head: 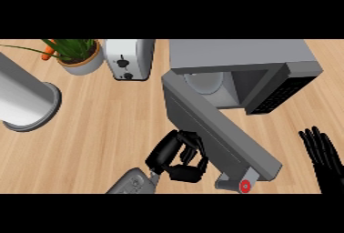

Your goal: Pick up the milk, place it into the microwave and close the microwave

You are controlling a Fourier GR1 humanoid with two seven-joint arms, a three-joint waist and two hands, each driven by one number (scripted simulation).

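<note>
The grey microwave (242, 54) stands at the back right, its door (215, 123) swung wide open toward me. A white turntable plate (205, 82) shows inside. The milk (234, 183), a pale container with a red cap, lies low on the counter at the door's free end, partly hidden by the door. My left hand (178, 157) is just left of the milk, against the door's outer face. Its fingers are curled, and nothing shows inside them. My right hand (324, 157) rests open at the right edge, fingers up.
A white toaster (128, 59) stands left of the microwave, with a potted plant (77, 54) beside it. A tall grey cylinder (27, 100) stands at the far left. Bare wooden counter (101, 132) lies between the cylinder and the door.
</note>
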